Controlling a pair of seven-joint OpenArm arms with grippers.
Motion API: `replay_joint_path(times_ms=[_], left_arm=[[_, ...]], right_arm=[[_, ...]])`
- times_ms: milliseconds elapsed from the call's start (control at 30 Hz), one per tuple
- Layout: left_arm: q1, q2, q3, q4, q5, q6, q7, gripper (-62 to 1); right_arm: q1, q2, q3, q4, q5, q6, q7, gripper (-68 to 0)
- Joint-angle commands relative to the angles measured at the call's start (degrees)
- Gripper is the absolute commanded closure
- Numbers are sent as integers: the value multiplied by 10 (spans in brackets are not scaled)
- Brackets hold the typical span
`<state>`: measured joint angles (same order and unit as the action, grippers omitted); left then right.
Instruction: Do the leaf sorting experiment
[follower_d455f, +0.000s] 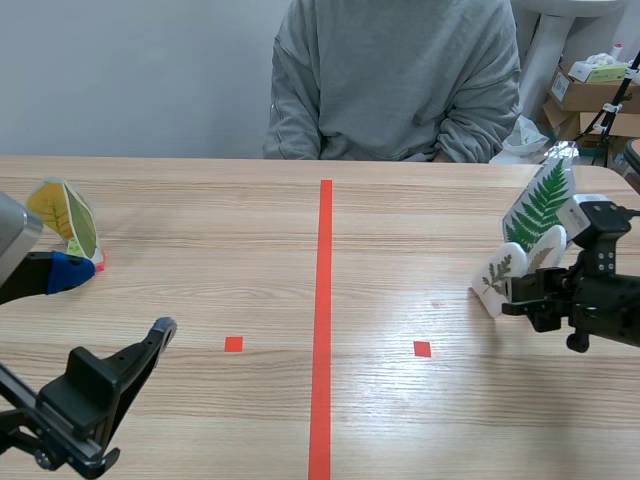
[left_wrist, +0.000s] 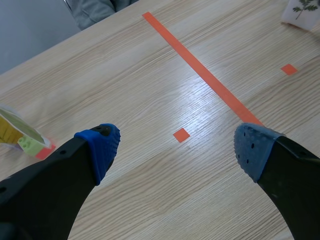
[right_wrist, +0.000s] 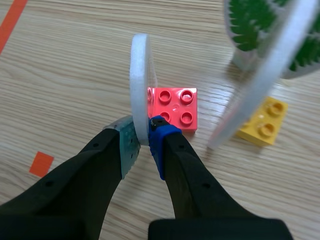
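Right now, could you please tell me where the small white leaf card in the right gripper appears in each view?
Scene view: the small white leaf card stands at the right gripper, before the fern card.
Left wrist view: far ahead of the open left gripper, probably this card, cut off.
Right wrist view: edge-on between the right gripper's fingers, against a red brick.
Shared landmark: the orange-red tape square near it.

Tabletop (follower_d455f: 250, 240) lies wide open btwn my hands. My left hand (left_wrist: 177, 147), splayed, has the yellow leaf card (follower_d455f: 65, 215) off to its side. My right hand (right_wrist: 144, 140), pinching the white leaf card (right_wrist: 140, 75), is crowded: red brick (right_wrist: 172, 107) just ahead, fern card (follower_d455f: 540, 205) & yellow brick (right_wrist: 262, 125) close beside.
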<state>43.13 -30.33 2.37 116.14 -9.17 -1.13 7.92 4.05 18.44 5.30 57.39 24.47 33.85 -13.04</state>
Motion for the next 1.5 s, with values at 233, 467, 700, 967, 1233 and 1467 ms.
replay_joint_path(times_ms=[233,467,700,967,1233,1467], left_arm=[[0,1,-2,6,-3,1,-10,-495],[0,1,-2,6,-3,1,-10,-495],[0,1,-2,6,-3,-1,-10,-495],[0,1,-2,6,-3,-1,-10,-495],[0,1,-2,6,-3,-1,-10,-495],[0,1,-2,6,-3,-1,-10,-495]], right_arm=[[-22,6,53,8,-9,0,-8,-40],[-23,6,70,8,-22,5,-12,-178],[-23,6,70,8,-22,15,-13,-303],[-27,8,70,8,-22,42,-12,-474],[-80,38,75,49,-21,89,12,-551],[-196,60,110,208,-22,89,11,-565]])
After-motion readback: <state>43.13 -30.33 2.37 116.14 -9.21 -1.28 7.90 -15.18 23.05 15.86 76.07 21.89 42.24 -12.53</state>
